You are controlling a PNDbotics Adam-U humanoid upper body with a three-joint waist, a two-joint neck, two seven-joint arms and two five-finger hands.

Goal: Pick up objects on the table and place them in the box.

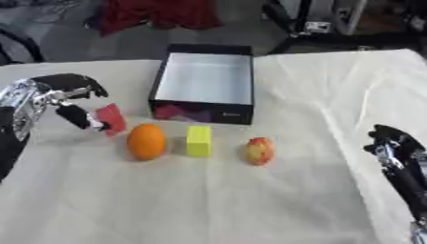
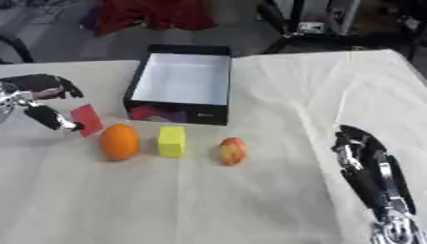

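Observation:
A black box (image 1: 203, 82) with a white inside stands open at the table's far middle. In front of it lie an orange (image 1: 146, 141), a yellow block (image 1: 198, 140) and a red-yellow apple (image 1: 260, 150) in a row. My left hand (image 1: 73, 102) is at the left, its fingers and thumb holding a red block (image 1: 111, 119) just left of the orange. My right hand (image 2: 360, 151) rests at the lower right, fingers relaxed and holding nothing.
A cream cloth (image 1: 208, 200) covers the table. Beyond its far edge are a red cloth (image 1: 158, 14) on the floor and dark equipment legs (image 1: 292, 28).

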